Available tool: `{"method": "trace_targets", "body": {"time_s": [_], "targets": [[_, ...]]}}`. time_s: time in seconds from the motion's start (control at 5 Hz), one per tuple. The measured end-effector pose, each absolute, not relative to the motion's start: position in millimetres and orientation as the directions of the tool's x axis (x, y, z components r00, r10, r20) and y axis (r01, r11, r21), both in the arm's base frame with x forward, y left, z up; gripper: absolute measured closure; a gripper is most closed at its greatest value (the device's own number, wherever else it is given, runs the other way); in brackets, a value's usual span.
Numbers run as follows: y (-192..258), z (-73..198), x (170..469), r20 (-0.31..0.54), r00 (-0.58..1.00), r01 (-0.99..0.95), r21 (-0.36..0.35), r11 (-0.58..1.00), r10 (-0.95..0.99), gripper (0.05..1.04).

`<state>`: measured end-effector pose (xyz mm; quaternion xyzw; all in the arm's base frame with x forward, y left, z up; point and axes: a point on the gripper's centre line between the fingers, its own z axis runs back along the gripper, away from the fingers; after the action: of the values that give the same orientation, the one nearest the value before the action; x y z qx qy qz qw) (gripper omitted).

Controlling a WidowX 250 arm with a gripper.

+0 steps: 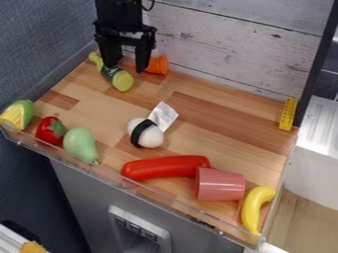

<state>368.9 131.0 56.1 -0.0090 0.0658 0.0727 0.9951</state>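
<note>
The pincer [126, 68] is wide open and holds nothing. It is right by the green bottle [119, 78] and the orange thing [157, 64], at the back of the bench [218, 128]. I can't tell if it touches them.

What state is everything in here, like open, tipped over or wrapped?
Claw: open
Bottle: lying on its side
Orange thing: partly hidden, can't tell
Pink cup: tipped on its side
Corn: husk partly open
White toy: wrapped in a black band
Tomato: whole
Pear: whole
Sausage: whole, lying down
Banana: whole, lying down
</note>
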Motion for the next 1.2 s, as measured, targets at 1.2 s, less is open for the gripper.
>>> {"method": "trace_targets", "body": {"time_s": [1.2], "targets": [[163.1,9.3,363.1,-0.121,0.968,-0.22,-0.003,0.975,0.218,0.416]]}}
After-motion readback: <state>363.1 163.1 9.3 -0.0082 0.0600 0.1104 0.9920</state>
